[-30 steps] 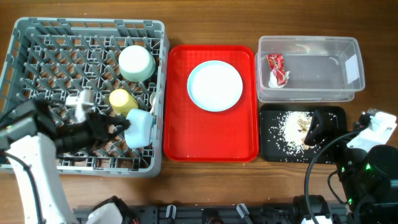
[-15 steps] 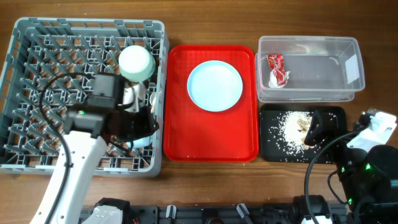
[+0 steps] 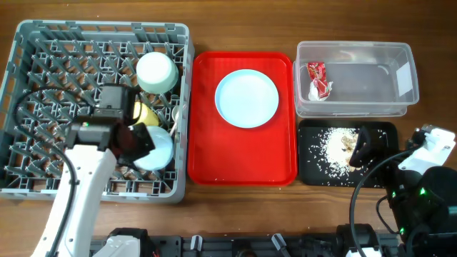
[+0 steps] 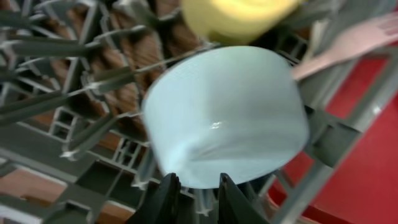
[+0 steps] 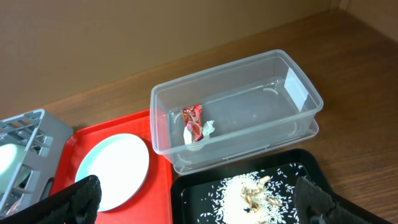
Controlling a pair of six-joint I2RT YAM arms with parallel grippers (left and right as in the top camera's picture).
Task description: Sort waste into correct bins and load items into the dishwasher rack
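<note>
The grey dishwasher rack (image 3: 43, 57) holds the mint-green bowl (image 3: 157, 71), the yellow cup (image 3: 148, 114) and the pale blue cup (image 3: 158, 150). My left gripper (image 3: 136, 140) is nearly shut just above the pale blue cup (image 4: 230, 118). The yellow cup (image 4: 236, 15) is just beyond it, and the white fork (image 4: 367, 37) lies by the rack's right wall. The light blue plate (image 3: 247, 98) sits on the red tray. My right gripper (image 5: 199, 202) is open and empty above the black tray (image 3: 382, 171) of rice.
The clear tub (image 3: 357, 100) at the back right holds a red-and-white wrapper (image 3: 318, 78), which also shows in the right wrist view (image 5: 194, 121). The red tray (image 3: 207, 157) lies between the rack and the bins. Rice scraps (image 3: 335, 146) are piled in the black tray.
My left arm has turned and come lower over the rack's right part, and the pale blue cup has turned slightly under it. The right arm has not moved.
</note>
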